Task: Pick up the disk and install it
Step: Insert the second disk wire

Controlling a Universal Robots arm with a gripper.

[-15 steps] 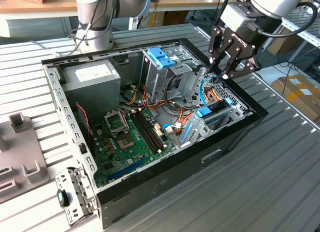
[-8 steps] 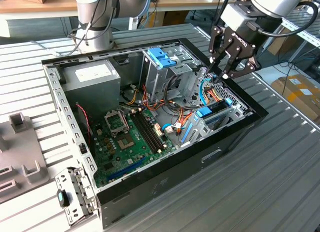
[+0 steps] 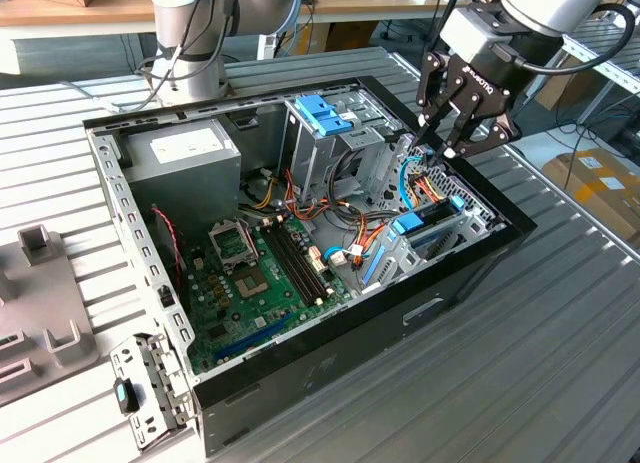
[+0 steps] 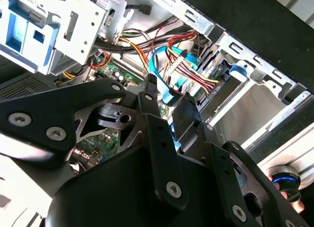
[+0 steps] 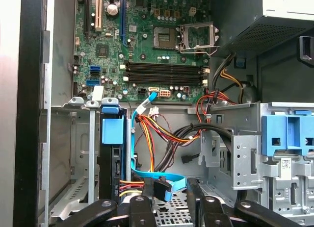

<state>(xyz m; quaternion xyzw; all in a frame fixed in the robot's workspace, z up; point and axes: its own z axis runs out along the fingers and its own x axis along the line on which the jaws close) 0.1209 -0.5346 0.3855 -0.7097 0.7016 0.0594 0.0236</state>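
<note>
Hovering over the open computer case [image 3: 470,273], the pincer [image 3: 447,148] is narrow and holds nothing. Just beyond it, cables [image 5: 157,138] crowd the bay; fingertips could snag them. Farther in, the disk [image 5: 112,153] stands seated in its cage.

Black computer case [image 3: 440,313] on a pale grey ribbed table [image 3: 560,363]. Green motherboard [image 3: 262,273]; light-blue plastic latch [image 3: 322,115]; red, yellow and orange cables [image 5: 157,138]. Black gripper [image 3: 447,143]; grey power supply [image 3: 185,153] carrying a white sticker.
</note>
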